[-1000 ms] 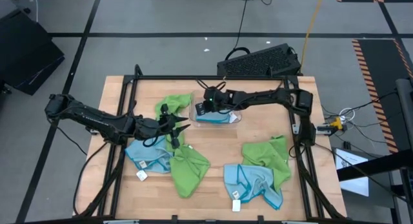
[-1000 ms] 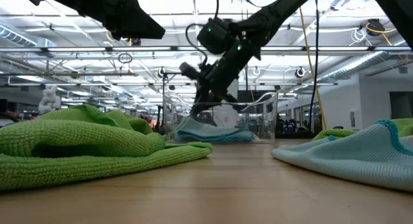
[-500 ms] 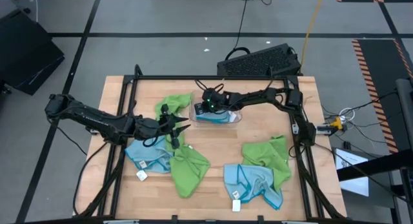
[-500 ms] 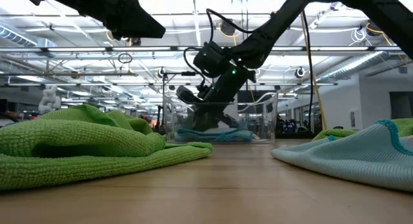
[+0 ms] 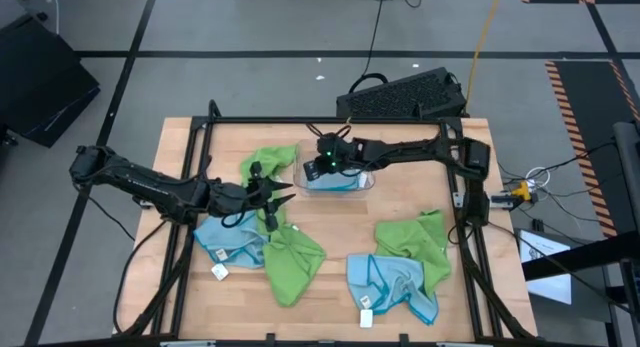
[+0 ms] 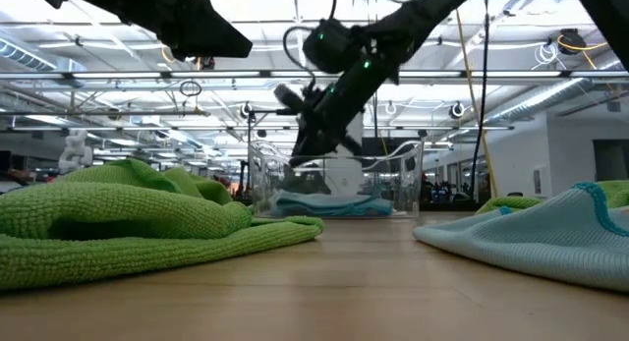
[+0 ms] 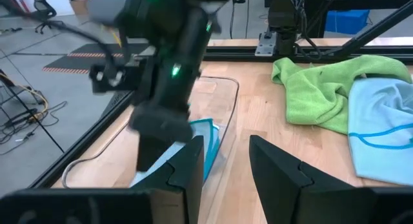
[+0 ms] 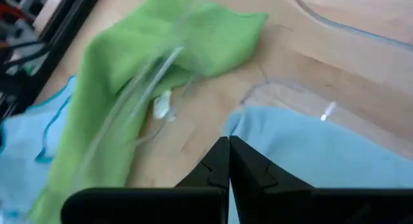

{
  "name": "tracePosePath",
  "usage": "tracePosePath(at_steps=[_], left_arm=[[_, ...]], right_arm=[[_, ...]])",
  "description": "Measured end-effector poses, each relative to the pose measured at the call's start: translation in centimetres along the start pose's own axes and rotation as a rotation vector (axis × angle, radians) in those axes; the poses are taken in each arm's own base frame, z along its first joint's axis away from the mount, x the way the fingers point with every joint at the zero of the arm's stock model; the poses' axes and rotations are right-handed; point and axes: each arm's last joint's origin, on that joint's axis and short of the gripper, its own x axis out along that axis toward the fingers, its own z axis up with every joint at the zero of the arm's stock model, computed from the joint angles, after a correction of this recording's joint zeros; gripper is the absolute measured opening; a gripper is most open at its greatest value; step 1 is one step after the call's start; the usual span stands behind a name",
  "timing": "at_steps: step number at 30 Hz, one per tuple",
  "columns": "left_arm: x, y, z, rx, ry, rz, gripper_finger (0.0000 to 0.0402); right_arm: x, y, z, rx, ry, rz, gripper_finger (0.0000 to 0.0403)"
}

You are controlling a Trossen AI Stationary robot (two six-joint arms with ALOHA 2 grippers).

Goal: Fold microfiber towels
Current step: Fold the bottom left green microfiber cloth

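**Ana:** Inside the clear tray (image 5: 338, 182), the right pincer (image 5: 316, 168) hangs with its fingers (image 8: 227, 164) pressed tight together and nothing between them. Right beneath it a light blue towel (image 8: 310, 153) lies flat in the tray.

**Ben:** So that one looks folded and put away, I'd say. And the left pincer (image 5: 283, 194)?

**Ana:** It hovers part open beside the tray with nothing in it. Just under and beside it sit a lime green towel (image 5: 268, 163) and a blue towel (image 5: 228, 237), with another green towel (image 5: 293, 261) a little past them. Well apart from both pincers lies a rumpled green and blue pair (image 5: 405, 262) on the bench (image 5: 330, 232).

**Ben:** How should the right arm go about it?

**Ana:** My guess: lift straight clear of the tray wall so it doesn't snag the folded cloth, then go for a loose towel by a corner, not the bunched middle.

**Ben:** Which view helps most?

**Ana:** Looking down from above gives the whole layout, but not height. The table-level view shows the right pincer's fingers reaching below the tray's rim (image 6: 334, 162). The right wrist view alone shows the fingers shut, plus a small white tag (image 8: 161, 106) by the green cloth near the tray.
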Motion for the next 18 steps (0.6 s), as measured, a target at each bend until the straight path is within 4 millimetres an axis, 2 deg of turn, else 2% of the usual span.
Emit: tracePosePath(at_steps=[5,9,14,18], left_arm=[[0.0,0.0,0.0,-0.001,0.001,-0.001,0.0127],[0.0,0.0,-0.6,-0.006,0.015,0.000,0.0127],[0.0,0.0,-1.3,-0.027,0.033,0.006,0.0127],[0.0,0.1,-1.2,-0.069,0.026,0.012,0.0127]], right_arm=[[-4.2,1.1,0.3,-0.125,0.031,-0.009,0.0000],[-8.9,2.2,0.1,-0.266,0.030,-0.016,0.0000],[-14.1,3.1,-1.9,-0.433,-0.046,-0.032,0.0000],[-16.4,2.7,-4.4,-0.488,-0.089,0.053,0.0000]])
